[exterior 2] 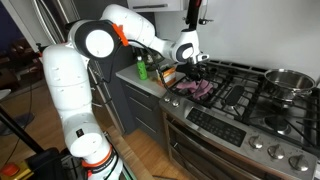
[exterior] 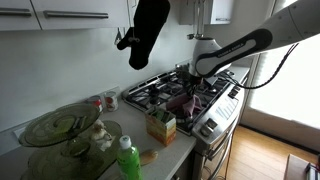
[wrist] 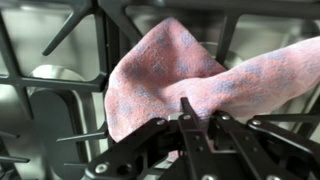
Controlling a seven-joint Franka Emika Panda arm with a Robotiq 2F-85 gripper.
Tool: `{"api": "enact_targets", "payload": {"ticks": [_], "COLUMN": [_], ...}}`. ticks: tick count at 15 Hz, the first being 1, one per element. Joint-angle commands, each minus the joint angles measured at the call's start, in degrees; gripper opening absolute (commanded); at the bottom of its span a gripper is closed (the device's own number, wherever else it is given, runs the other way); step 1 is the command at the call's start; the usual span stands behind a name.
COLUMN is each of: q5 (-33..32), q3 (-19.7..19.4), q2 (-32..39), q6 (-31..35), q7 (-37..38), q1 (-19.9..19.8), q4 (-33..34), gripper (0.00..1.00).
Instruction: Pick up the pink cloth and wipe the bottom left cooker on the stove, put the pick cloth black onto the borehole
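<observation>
The gripper is down on the stove, just past the end of the counter. Its fingers look pinched on the edge of the pink cloth. The cloth lies on the black grate, over the front burner nearest the counter's end.

I think the wiping step is in hand. Next, the arm should rub the cloth back and forth over this burner and not snag it on the grate.

The box and green bottle by the counter's front edge have labels, but the words are too small to read.
</observation>
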Motion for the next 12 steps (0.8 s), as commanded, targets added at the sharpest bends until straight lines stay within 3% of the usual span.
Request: {"api": "enact_targets", "payload": {"ticks": [1, 3, 6, 12], "q5": [8.06, 11.68, 16.53, 24.43], "q3": [2.55, 3.0, 3.44, 4.72], "q2": [-1.93, -1.8, -0.56, 3.07], "q6": [-9.63, -11.57, -7.35, 11.61], "q7": [-6.79, -8.03, -6.76, -8.8], "q1": [-0.96, -0.73, -0.47, -1.08], "q4": [0.09, 0.53, 0.51, 0.06], "gripper": [0.04, 0.04, 0.04, 0.04]}}
